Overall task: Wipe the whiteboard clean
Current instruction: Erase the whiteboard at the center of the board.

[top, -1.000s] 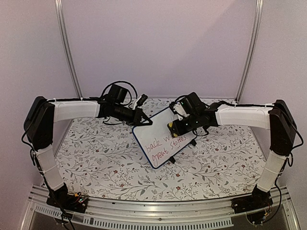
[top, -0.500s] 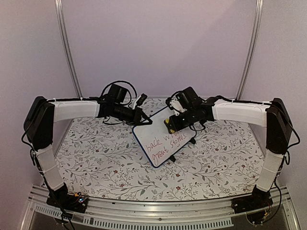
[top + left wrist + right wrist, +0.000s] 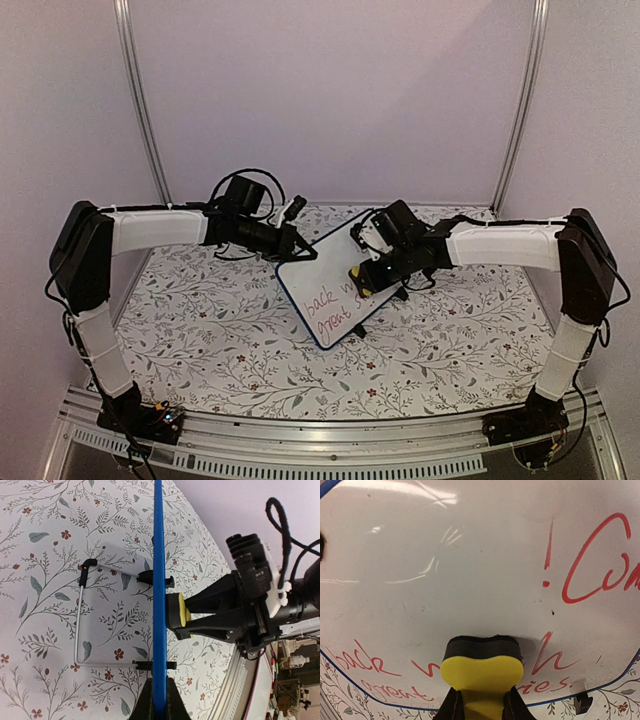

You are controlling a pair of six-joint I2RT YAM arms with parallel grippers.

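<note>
Our left gripper pinched the board's edge, steadying it upright mid-table. Our right gripper, clamped on the eraser, pressed it against the writing.

floral tablecloth, yellow sponge eraser

The table: white cover w/ leaf & small red flower print. The whiteboard stands tilted approx mid-table, nearer the far edge, its wire stand resting on the cover.
</note>
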